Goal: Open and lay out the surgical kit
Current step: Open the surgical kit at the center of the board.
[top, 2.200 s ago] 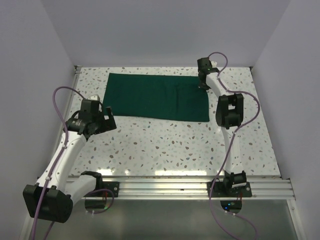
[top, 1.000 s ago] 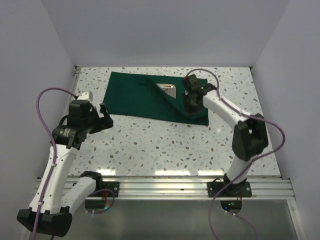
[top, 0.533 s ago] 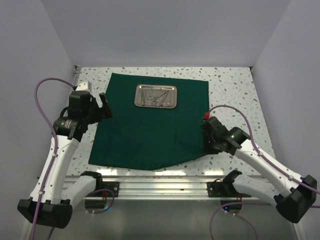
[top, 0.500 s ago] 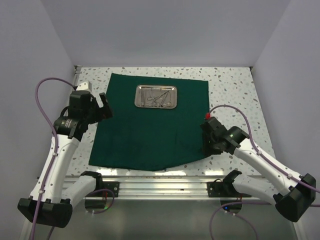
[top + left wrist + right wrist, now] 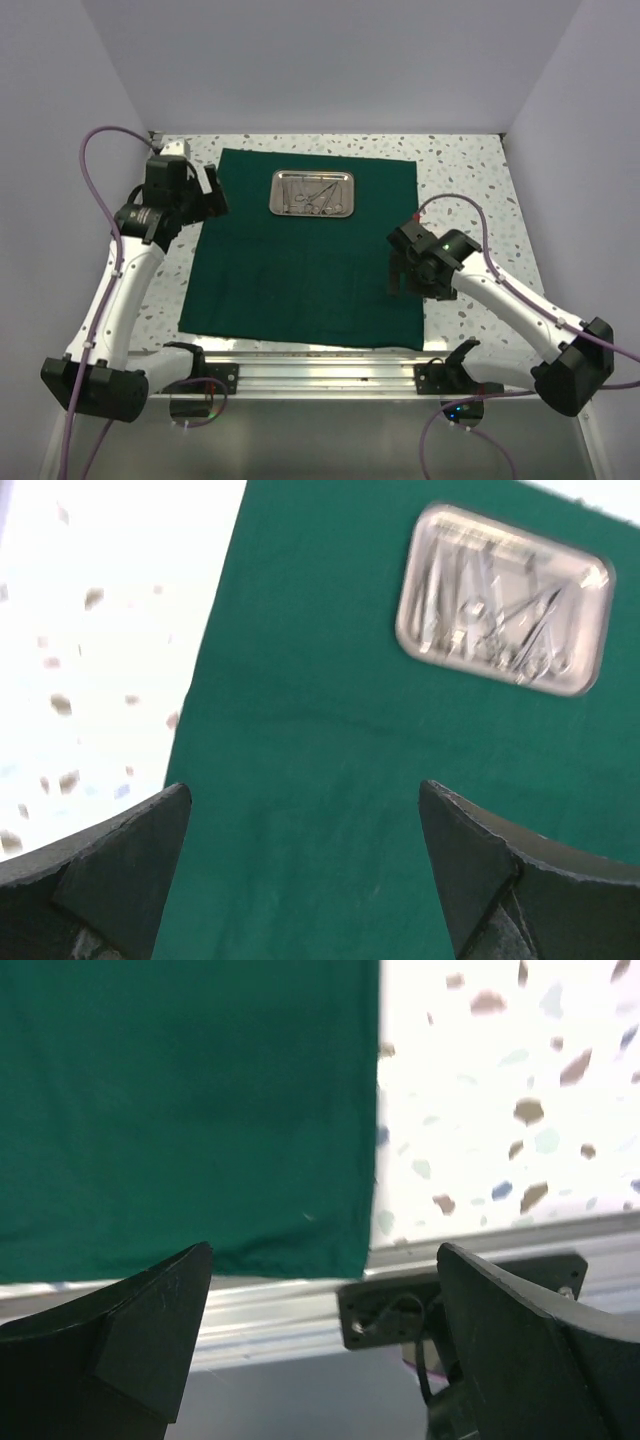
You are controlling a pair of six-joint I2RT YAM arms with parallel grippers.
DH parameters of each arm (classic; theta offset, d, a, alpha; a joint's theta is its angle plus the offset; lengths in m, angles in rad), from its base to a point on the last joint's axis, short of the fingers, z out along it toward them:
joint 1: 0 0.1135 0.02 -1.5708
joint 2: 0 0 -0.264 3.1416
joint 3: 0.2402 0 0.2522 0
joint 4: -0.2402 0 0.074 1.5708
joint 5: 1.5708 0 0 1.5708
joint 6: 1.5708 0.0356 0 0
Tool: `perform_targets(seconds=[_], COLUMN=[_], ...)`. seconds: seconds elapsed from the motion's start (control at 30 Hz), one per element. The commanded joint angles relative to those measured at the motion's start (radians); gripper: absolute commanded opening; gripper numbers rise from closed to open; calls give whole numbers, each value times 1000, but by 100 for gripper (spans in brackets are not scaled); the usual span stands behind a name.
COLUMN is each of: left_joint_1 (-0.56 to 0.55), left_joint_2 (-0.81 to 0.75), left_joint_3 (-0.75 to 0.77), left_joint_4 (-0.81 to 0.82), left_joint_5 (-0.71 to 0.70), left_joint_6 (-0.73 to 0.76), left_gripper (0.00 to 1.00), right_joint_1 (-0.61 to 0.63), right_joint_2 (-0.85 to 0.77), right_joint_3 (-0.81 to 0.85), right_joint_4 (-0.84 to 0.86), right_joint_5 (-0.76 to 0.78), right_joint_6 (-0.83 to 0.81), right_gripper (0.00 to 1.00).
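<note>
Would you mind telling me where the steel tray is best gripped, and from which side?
Probably the left short rim of the tray, from above: it lies flat on the cloth, instruments fill its middle, and the left gripper sits on that side.

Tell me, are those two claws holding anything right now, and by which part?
Nothing is held. The left gripper and right gripper both hang open above the green cloth, with nothing between their fingers.

The cloth [image 5: 300,270] was folded up at the back, now it's fully spread and the near edge lies flat. That uncovered the tray [image 5: 313,192]. The right gripper [image 5: 397,270] came off the near right corner and moved up along the right edge. The left gripper [image 5: 215,195] drifted toward the far left corner.
</note>
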Motion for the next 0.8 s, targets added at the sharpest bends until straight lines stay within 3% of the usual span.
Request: perform_targets(seconds=[0.0,0.07,0.1,0.13,0.17,0.23,0.37,0.47,0.53,0.57,0.6,0.63,0.77], left_joint_1=[-37,-50,-50,-45,-18,-34,-102,-103,-105,-103,-103,-103,-102], left_joint_2=[49,60,80,106,194,342,445,569,643,667,715,738,842], left_joint_3=[164,123,51,-2,-32,-3,11,96,159,205,233,265,452], left_joint_4=[95,236,238,297,319,238,249,215,226,230,230,220,167], left_joint_5=[-37,-13,-22,16,201,245,101,77,78,80,83,83,52], left_joint_6=[114,92,-38,-60,-51,-80,-44,-14,-7,-2,-1,4,45], left_gripper=[100,100,100,100,100,85,85,84,83,83,82,82,82], right_joint_1=[1,1,0,-3,-5,-5,-9,-38,-87,-106,-139,-153,-187], right_joint_2=[41,66,79,108,141,280,564,782,917,950,1018,1047,1175], right_joint_3=[142,180,188,216,236,320,536,743,884,923,988,1021,1171], right_joint_4=[34,127,165,202,262,287,304,293,279,273,269,262,220], right_joint_5=[115,101,86,29,2,-20,-26,-40,-54,-63,-77,-88,-94], right_joint_6=[-18,-55,-85,-108,-131,-174,-217,-253,-250,-244,-227,-221,-220], right_gripper=[98,98,98,98,99,98,98,98,92,88,75,71,69])
